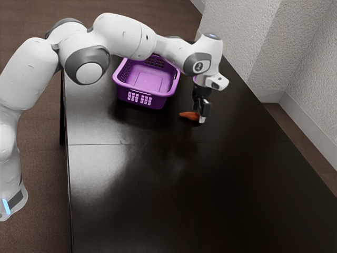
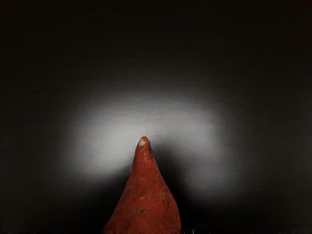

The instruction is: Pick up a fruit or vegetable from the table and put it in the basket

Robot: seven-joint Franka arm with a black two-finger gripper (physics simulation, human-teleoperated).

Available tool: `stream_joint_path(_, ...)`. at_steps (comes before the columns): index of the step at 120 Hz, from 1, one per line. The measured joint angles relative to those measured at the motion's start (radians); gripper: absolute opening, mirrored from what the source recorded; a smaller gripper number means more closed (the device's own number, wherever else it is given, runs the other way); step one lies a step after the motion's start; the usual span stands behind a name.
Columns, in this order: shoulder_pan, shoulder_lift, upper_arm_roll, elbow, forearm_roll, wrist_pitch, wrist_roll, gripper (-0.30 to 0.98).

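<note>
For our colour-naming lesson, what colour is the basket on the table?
The basket is purple, seen best in the exterior view.

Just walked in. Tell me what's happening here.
A robot arm has its gripper down at a reddish-orange vegetable over the dark table. I can't tell whether it has a grip on it. The vegetable is outside the purple basket, where it is meant to go.
</note>
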State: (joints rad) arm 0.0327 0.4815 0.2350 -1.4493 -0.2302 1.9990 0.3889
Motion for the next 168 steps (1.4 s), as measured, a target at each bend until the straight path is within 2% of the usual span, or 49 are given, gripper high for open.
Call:
stream_joint_path(29, 0.010, 0.002, 0.003, -0.008, 0.001, 0.001, 0.030, 0.66)
stream_joint_path(56, 0.016, 0.006, 0.003, -0.008, -0.001, 0.004, 0.059, 0.25)
stream_joint_path(81, 0.016, 0.008, 0.002, -0.007, 0.004, 0.007, 0.078, 0.14)
stream_joint_path(108, 0.015, 0.000, 0.001, 0.013, 0.014, 0.006, 0.102, 0.12)
stream_joint_path(129, 0.011, -0.033, -0.004, 0.072, 0.021, -0.012, 0.116, 0.15)
stream_joint_path(168, 0.004, -0.192, -0.018, 0.095, 0.078, -0.116, 0.107, 0.16)
